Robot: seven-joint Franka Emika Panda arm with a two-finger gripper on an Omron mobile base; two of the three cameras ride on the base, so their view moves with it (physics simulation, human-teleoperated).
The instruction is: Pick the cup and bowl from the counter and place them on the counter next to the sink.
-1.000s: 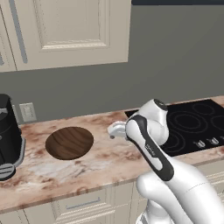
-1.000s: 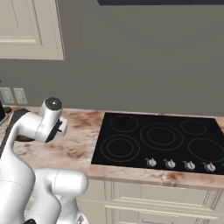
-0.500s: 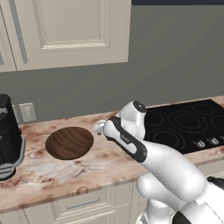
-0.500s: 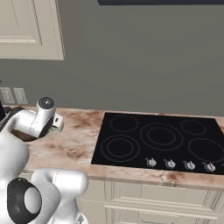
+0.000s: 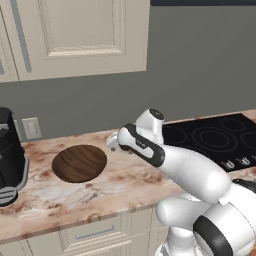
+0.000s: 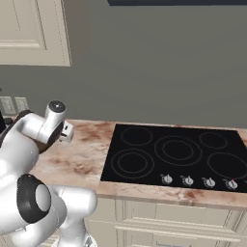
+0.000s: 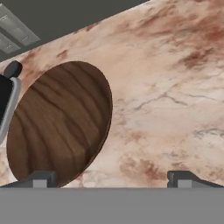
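Hanging spread wide above the counter (image 7: 175, 87), the fingers (image 7: 111, 179) grasp nothing: in the hand view the two dark fingertips (image 7: 40, 179) stand far apart at the bottom edge, with bare marble between them. The fingertip on that view's left sits over the near rim of the bowl (image 7: 59, 124), while the other is over open stone.

From the left base view the hand (image 5: 114, 142) is a pale lump at the end of the white arm (image 5: 185, 167), hovering just beside the bowl (image 5: 79, 163) on its cooktop side, apart from it and above the surface. I cannot tell from there how high it floats. The bowl lies flat on the counter (image 5: 125, 185), wide, shallow and dark brown with a wood grain, its mouth up and nothing in it.

Further out, a black appliance (image 5: 10, 157) stands at the left end of the counter, near the bowl but not touching it; its edge shows in the hand view too, as a dark shape with a pale rim (image 7: 6, 105). On the grey wall behind it is a white outlet plate (image 5: 31, 128). Cream upper cabinets (image 5: 75, 35) hang above. To the right of the arm the black glass cooktop (image 6: 173, 154) is let into the counter (image 6: 82, 154), with a row of knobs (image 6: 198, 181) along its front edge. Cream drawer fronts (image 5: 85, 232) run below the stone.
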